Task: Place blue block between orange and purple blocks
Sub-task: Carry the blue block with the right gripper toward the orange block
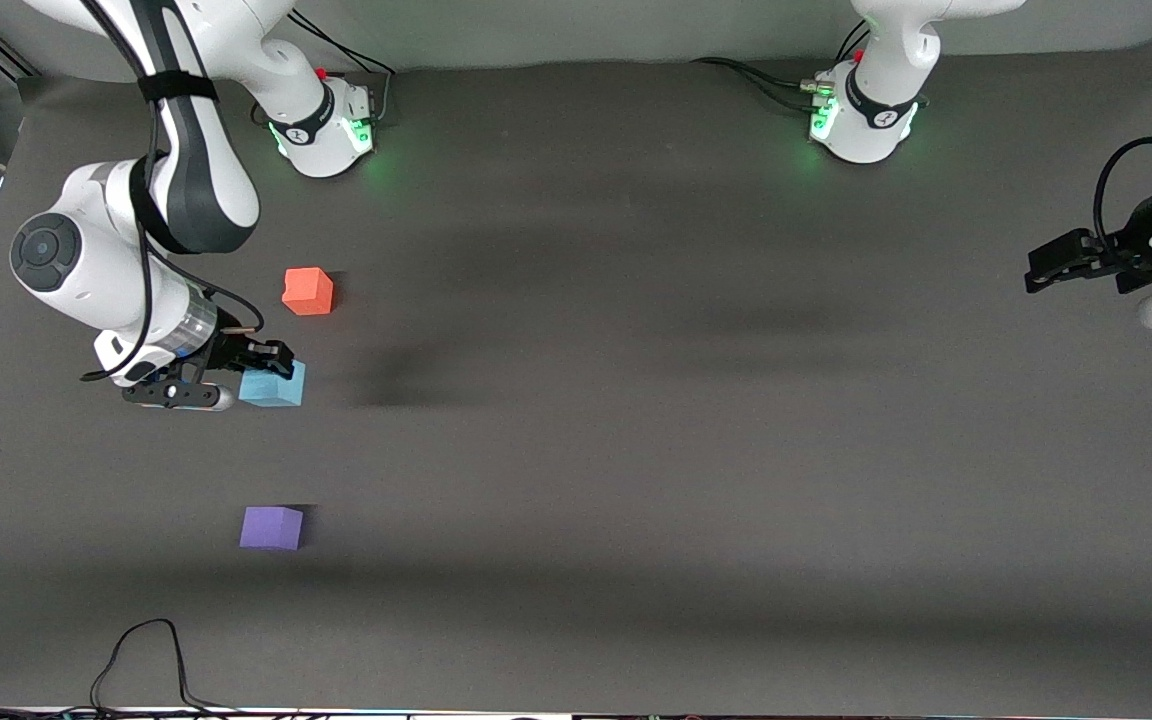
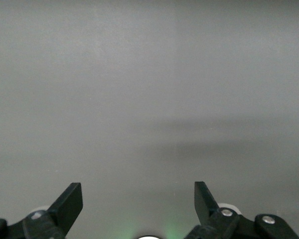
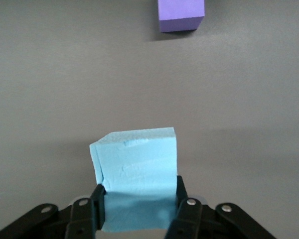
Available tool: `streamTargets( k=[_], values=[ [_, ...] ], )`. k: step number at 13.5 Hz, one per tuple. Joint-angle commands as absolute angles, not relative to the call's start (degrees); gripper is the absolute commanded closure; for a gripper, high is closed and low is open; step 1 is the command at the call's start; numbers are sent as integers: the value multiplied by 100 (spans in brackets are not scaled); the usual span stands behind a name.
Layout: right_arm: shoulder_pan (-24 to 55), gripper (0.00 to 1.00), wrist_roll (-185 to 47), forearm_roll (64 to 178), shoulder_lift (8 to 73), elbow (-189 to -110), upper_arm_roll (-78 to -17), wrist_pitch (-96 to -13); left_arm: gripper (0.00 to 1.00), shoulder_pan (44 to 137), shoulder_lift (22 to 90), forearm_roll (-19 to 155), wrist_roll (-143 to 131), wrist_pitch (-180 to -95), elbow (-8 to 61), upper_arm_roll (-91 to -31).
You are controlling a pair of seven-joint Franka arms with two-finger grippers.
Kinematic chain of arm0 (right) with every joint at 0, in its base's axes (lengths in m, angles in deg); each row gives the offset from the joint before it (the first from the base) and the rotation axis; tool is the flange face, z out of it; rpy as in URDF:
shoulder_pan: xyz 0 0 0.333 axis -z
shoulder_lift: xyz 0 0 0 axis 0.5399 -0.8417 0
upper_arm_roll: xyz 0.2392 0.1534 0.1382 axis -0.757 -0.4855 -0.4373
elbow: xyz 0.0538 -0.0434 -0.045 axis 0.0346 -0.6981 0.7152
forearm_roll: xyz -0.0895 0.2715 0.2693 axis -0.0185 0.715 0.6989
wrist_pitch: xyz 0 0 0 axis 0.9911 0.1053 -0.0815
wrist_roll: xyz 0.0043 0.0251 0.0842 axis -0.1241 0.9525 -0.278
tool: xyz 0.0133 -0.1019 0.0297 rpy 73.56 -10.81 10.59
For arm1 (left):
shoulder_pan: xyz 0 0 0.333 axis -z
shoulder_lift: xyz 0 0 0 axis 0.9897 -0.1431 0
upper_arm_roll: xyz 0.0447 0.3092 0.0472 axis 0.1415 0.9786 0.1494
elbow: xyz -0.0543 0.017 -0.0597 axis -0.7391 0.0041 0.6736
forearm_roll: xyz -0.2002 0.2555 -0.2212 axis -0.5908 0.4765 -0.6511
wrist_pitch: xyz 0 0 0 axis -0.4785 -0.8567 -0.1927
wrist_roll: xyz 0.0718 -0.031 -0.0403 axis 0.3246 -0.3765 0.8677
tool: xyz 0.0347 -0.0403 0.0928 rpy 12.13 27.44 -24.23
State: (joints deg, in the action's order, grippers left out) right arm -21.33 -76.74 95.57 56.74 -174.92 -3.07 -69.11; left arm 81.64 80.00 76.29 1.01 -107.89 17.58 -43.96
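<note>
My right gripper [image 1: 258, 368] is shut on the light blue block [image 1: 274, 385], well above the table between the orange block [image 1: 308, 291] and the purple block [image 1: 272, 527]. In the right wrist view its fingers [image 3: 96, 197] press on two sides of the blue block [image 3: 135, 162], and the purple block [image 3: 181, 15] lies farther off on the mat. The blue block does not touch the table. My left gripper [image 1: 1044, 270] waits open and empty at the left arm's end of the table. The left wrist view shows its fingers [image 2: 70, 201] spread over bare mat.
The dark grey mat [image 1: 636, 450] covers the table. A black cable [image 1: 141, 660] loops at the table edge nearest the front camera. The two arm bases [image 1: 331, 125] stand along the edge farthest from the front camera.
</note>
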Motion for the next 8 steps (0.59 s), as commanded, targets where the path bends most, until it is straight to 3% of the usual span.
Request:
streamTargets(
  k=[1, 5, 8],
  values=[
    [-1962, 69, -6610, 10282, 5039, -17827, -302, -7760, 0, 8221, 8159, 7709, 113, -10813, 1904, -4400],
    [-1962, 69, -4851, 12278, 3817, -17792, -311, -8096, 0, 8221, 8150, 7709, 122, -10795, 1895, -4400],
    [-1953, 69, -4672, 12395, 3577, -17783, -319, -8131, 0, 8221, 8141, 7709, 122, -10830, 1852, -4391]
  ],
)
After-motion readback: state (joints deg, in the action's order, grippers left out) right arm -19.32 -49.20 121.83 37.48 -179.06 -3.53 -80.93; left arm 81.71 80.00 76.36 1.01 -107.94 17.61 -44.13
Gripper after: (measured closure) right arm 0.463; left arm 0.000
